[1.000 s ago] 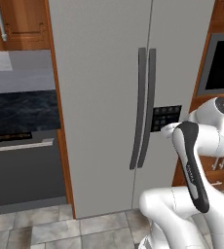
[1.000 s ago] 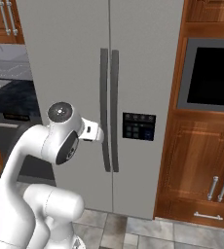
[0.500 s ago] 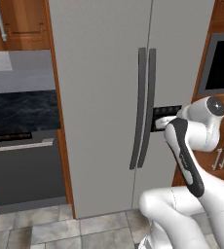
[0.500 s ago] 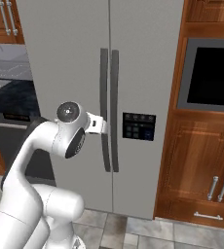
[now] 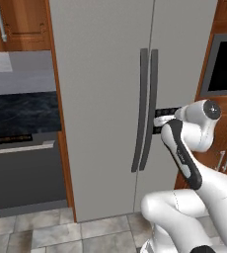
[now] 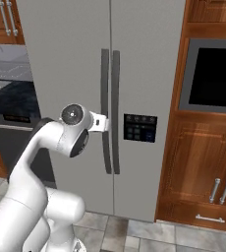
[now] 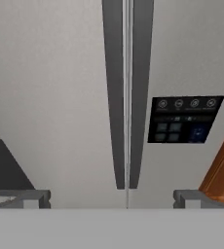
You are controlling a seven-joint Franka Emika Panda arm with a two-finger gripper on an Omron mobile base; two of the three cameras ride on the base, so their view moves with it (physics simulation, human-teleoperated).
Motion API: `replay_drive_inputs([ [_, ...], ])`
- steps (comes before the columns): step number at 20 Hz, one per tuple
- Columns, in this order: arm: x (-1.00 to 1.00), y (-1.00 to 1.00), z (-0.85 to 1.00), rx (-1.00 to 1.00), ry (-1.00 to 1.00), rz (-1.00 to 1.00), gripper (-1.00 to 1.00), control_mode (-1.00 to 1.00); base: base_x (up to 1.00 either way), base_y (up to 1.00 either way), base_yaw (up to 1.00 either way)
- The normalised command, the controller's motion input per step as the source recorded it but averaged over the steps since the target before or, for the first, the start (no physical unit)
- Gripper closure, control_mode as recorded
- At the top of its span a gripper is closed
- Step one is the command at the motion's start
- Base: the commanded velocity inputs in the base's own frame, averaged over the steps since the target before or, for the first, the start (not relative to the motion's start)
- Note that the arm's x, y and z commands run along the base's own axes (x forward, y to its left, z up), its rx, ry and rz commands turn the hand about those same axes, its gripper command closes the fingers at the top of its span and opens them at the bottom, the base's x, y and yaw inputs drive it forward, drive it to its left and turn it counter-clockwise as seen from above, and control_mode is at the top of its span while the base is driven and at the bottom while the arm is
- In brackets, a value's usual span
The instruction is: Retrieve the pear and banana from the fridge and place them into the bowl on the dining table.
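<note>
The fridge (image 5: 100,99) is a tall light grey cabinet with both doors shut, so the pear and banana are hidden. Two long dark vertical handles (image 5: 146,108) run side by side along the door seam. My gripper (image 5: 159,120) hovers just in front of the handles at about their mid height, a short way off the doors. In the hand view the gripper (image 7: 112,198) is open, its two dark fingertips (image 7: 36,197) spread wide on either side of the handles (image 7: 123,97) with nothing between them. The bowl and the dining table are out of view.
A dark control panel (image 6: 140,128) sits on the fridge's right door. Left of the fridge are a black-topped counter (image 5: 21,111) and a dark appliance front (image 5: 21,173). On the right, wooden cupboards (image 6: 203,162) hold a built-in oven (image 6: 215,78). The floor is tiled (image 5: 51,232).
The arm has stretched forward and carried the open gripper closer to the fridge handles. The doors have stayed shut.
</note>
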Motion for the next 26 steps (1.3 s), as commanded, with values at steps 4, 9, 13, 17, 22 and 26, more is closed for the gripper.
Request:
replay_drive_inputs([
  [4, 0.32, 0.00, 0.13, 0.00, 0.00, 0.00, -1.00, -1.00, 0.00, 0.00, 0.00],
  [9, 0.42, 0.00, 0.20, 0.00, 0.01, 0.00, -1.00, -1.00, 0.00, 0.00, 0.00],
  [13, 0.38, 0.00, 0.04, 0.00, 0.00, 0.00, -1.00, -1.00, 0.00, 0.00, 0.00],
  [17, 0.36, 0.00, 0.00, 0.00, 0.00, -0.01, -1.00, -1.00, 0.00, 0.00, 0.00],
  [22, 0.39, 0.00, 0.00, 0.00, 0.00, -0.02, -1.00, -1.00, 0.00, 0.00, 0.00],
  [26, 0.34, 0.00, 0.00, 0.00, 0.00, -0.03, -1.00, -1.00, 0.00, 0.00, 0.00],
])
